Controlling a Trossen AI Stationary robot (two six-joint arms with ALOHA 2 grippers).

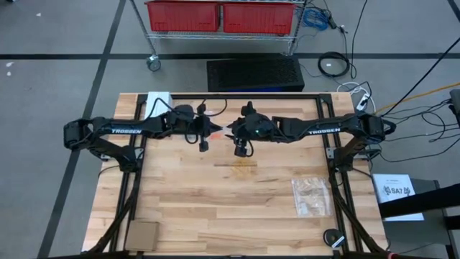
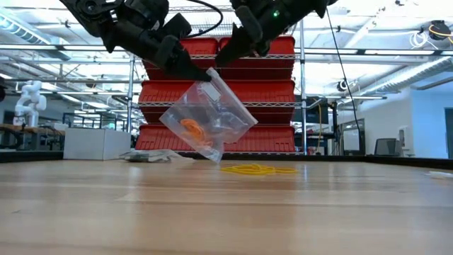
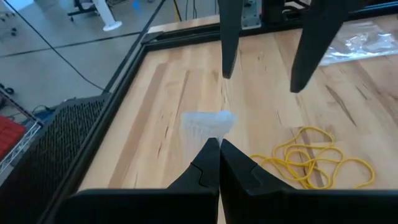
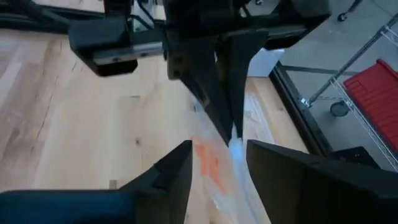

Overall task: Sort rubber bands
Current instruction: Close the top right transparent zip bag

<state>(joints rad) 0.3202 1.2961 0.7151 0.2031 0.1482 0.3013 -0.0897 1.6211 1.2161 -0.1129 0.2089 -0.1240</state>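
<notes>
Your left gripper [image 2: 202,73] pinches the clear bag [image 2: 209,117] of orange rubber bands [image 2: 192,131] above the table; your right gripper [image 2: 225,58], fingers parted, has none; yellow bands [image 2: 256,169] lie below; that single-corner grip could slip, spilling them.

Both my arms reach inward and meet high over the table's far middle. My left gripper [image 2: 202,73] is clamped tight; my right gripper [image 4: 217,158], just beside it, stands parted.
</notes>
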